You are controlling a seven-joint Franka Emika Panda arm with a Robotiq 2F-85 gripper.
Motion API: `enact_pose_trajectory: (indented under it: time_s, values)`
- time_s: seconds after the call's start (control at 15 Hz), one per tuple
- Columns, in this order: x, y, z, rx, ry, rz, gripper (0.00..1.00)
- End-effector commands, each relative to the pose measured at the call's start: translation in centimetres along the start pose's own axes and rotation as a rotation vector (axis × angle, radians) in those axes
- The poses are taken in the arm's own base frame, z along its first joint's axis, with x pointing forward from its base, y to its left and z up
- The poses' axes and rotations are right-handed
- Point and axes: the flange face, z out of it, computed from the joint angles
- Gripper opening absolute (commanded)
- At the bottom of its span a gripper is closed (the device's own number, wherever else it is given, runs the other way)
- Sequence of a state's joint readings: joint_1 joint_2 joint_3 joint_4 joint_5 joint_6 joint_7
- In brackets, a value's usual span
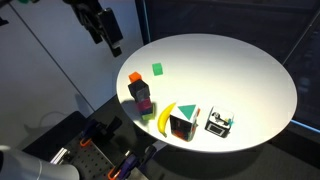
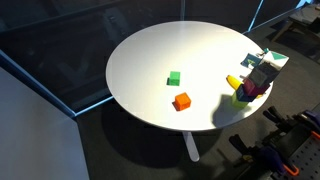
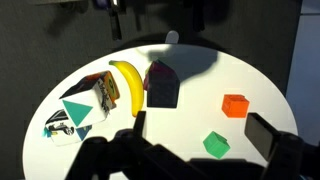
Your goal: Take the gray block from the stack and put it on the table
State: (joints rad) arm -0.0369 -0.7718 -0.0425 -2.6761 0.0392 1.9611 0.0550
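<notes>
The stack (image 1: 142, 98) stands near the white round table's (image 1: 240, 70) edge, with the gray block (image 1: 138, 88) on top, then a magenta cube and a yellow-green cube. From the wrist view the gray block (image 3: 162, 85) shows from above, next to a banana (image 3: 126, 83). The stack also shows in an exterior view (image 2: 247, 92). My gripper (image 1: 108, 35) hangs high above the table, well away from the stack. In the wrist view its fingers (image 3: 203, 135) are spread wide with nothing between them.
An orange cube (image 1: 134, 77) and a green cube (image 1: 157, 69) lie near the stack; both show in the wrist view as orange (image 3: 235, 105) and green (image 3: 216, 144). A box with green triangles (image 1: 183, 123) and a small patterned box (image 1: 219, 122) stand by the banana (image 1: 166, 117).
</notes>
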Motion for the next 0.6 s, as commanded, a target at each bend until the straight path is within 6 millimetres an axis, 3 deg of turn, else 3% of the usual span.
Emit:
enact_pose_trajectory:
  time_s: [0.0, 0.33, 0.53]
  values:
    - [4.2, -1.4, -0.8, 0.036, 0.011, -0.015, 1.00]
    - [9.0, -2.9, 0.5, -0.015, -0.027, -0.004, 1.00]
    - [10.4, -2.8, 1.9, -0.055, -0.062, 0.042, 1.00]
